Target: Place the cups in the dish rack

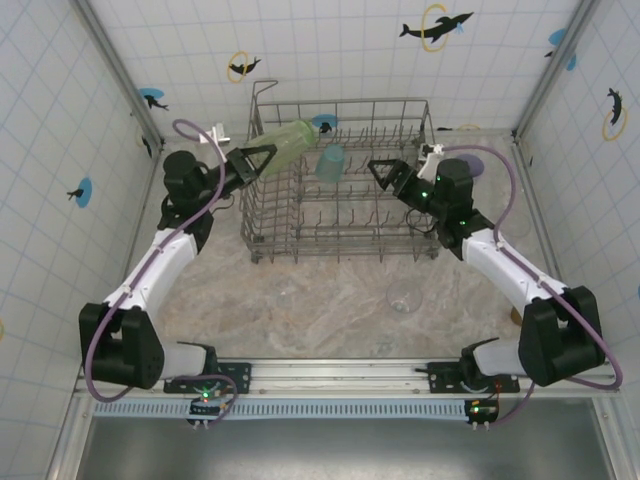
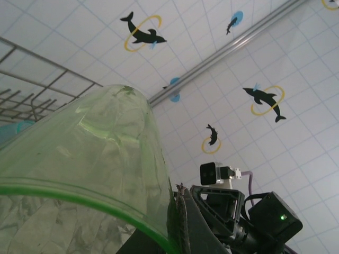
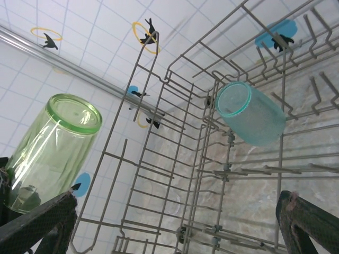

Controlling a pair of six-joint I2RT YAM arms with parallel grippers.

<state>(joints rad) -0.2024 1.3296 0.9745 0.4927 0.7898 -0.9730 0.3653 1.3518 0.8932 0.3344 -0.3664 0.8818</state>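
My left gripper (image 1: pixel 262 160) is shut on the rim of a lime green cup (image 1: pixel 287 146), holding it tilted over the far left corner of the dish rack (image 1: pixel 262 238). In the left wrist view the green cup (image 2: pixel 90 159) looms close, its rim pinched by my left gripper (image 2: pixel 179 222). A teal cup (image 1: pixel 330 162) sits inside the rack near the back. My right gripper (image 1: pixel 385 172) hangs open over the rack's right side with nothing in it. The right wrist view shows the green cup (image 3: pixel 50 148), the teal cup (image 3: pixel 253 114) on the tines, the rack wires (image 3: pixel 159 159) and my right gripper (image 3: pixel 175 227).
A clear cup (image 1: pixel 405 297) stands on the marble table in front of the rack, and a fainter one (image 1: pixel 288 295) to its left. A lavender cup (image 1: pixel 470 165) sits behind my right wrist. Tiled walls close in on the left, the right and the back.
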